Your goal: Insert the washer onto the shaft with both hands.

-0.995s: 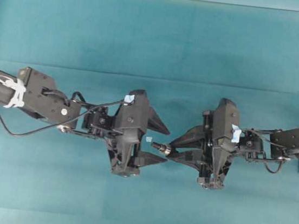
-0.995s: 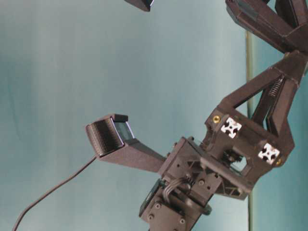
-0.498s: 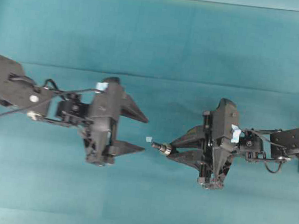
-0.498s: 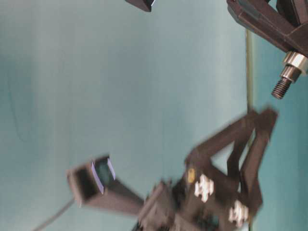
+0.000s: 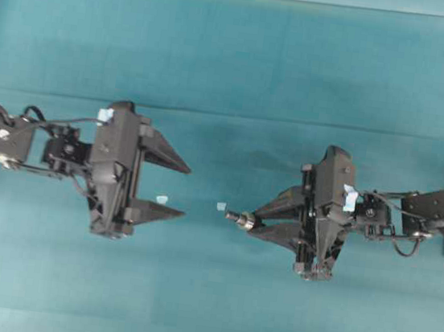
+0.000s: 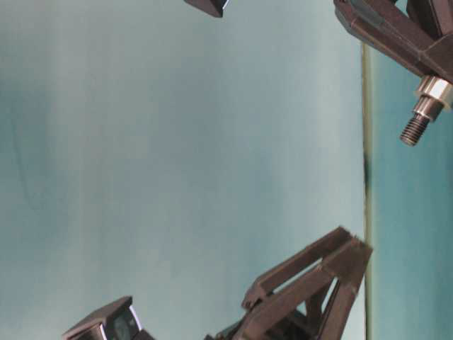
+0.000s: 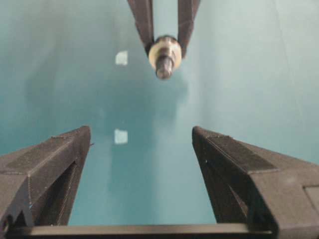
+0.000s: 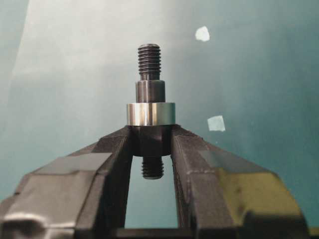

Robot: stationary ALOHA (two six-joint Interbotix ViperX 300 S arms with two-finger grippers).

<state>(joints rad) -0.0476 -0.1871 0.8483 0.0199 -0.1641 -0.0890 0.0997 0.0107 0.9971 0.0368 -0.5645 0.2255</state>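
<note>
Desk (image 5: 236, 54): wide bare gap between grippers. One shaft (image 8: 149, 94), one washer (image 8: 150, 114) seated, right gripper (image 5: 252, 221) fingers clamping it; left gripper (image 5: 172, 190) fingers apart; two tape scraps (image 5: 220, 206).

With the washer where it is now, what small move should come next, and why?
Probably nothing more than the left gripper moving away from the parts and resting. The small silver-grey metal ring, the washer, already sits around the dark grey stepped metal rod, the shaft, just above the black fingers of the right gripper, which is shut on the shaft. The left gripper is open, empty and apart from it.
</note>
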